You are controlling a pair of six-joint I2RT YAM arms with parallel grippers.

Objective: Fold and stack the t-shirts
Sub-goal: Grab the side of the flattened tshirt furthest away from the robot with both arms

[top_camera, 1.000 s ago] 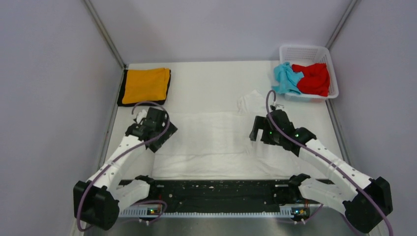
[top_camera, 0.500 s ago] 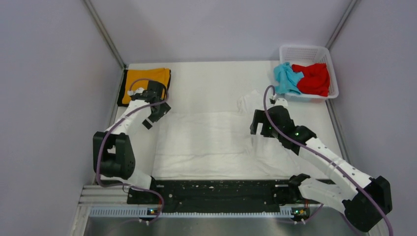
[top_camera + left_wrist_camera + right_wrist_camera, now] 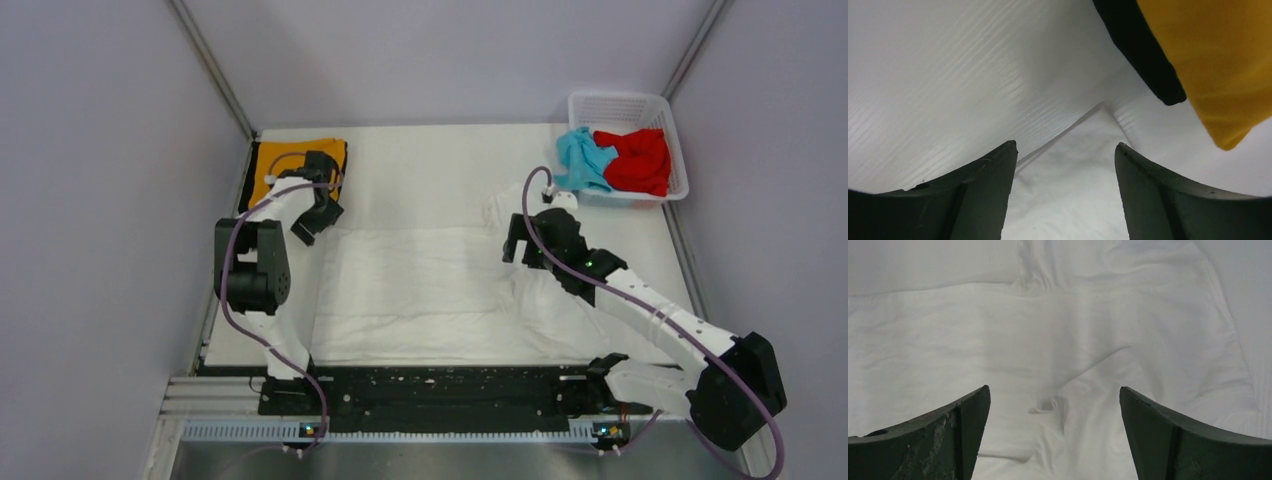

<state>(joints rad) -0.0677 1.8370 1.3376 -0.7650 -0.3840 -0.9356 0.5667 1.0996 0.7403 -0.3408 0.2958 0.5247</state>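
The large white t-shirt (image 3: pixel 430 290) lies spread flat across the middle of the table. The folded orange t-shirt lies on a folded black one at the back left. My left gripper (image 3: pixel 312 222) is open and empty over the white shirt's far left corner (image 3: pixel 1068 165), with the orange shirt (image 3: pixel 1218 65) just beyond. My right gripper (image 3: pixel 517 250) is open and empty above the white shirt's wrinkled right part (image 3: pixel 1063 390), near its sleeve. The light blue t-shirt (image 3: pixel 582 158) and the red t-shirt (image 3: pixel 636 160) sit crumpled in the basket.
A white plastic lattice basket (image 3: pixel 625 104) stands at the back right corner. Grey walls close in the table on the left, right and back. A black rail (image 3: pixel 440 385) runs along the near edge between the arm bases.
My left arm has swung far back and left, its gripper now at the white shirt's far left corner by the orange shirt. My right gripper has moved slightly back. Both stay open.
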